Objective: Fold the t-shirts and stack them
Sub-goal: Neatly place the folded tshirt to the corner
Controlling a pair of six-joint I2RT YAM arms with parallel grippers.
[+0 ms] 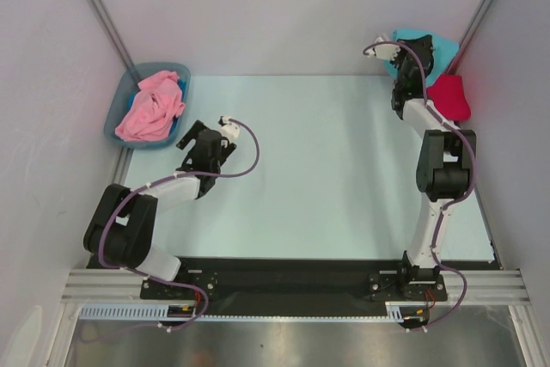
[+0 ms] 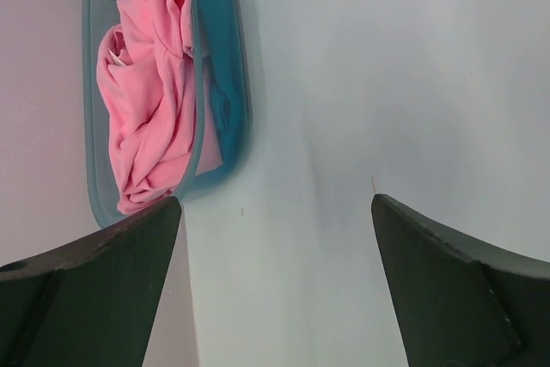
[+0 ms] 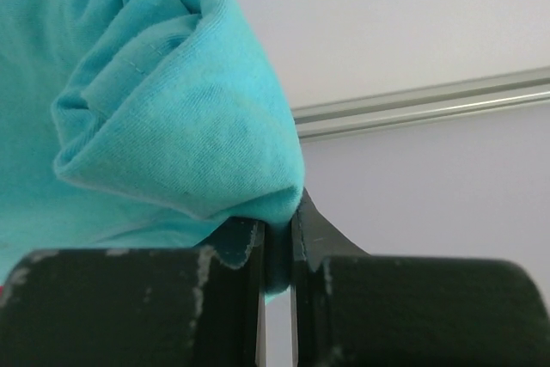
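Observation:
A teal t-shirt (image 1: 441, 47) is bunched at the far right corner, and my right gripper (image 1: 419, 51) is shut on a fold of it; the right wrist view shows the teal cloth (image 3: 163, 118) pinched between the two jaws. A crimson red t-shirt (image 1: 450, 94) lies folded just to the right of that arm. A light pink t-shirt (image 1: 151, 109) lies crumpled in the grey-blue bin (image 1: 178, 70) at the far left. My left gripper (image 1: 191, 137) is open and empty above the table, just right of the bin; the pink shirt (image 2: 150, 100) shows ahead of it.
The grey-blue bin (image 2: 234, 100) stands against the left wall. White walls with metal rails close in the left, back and right sides. The pale table surface (image 1: 318, 161) lies between the two arms.

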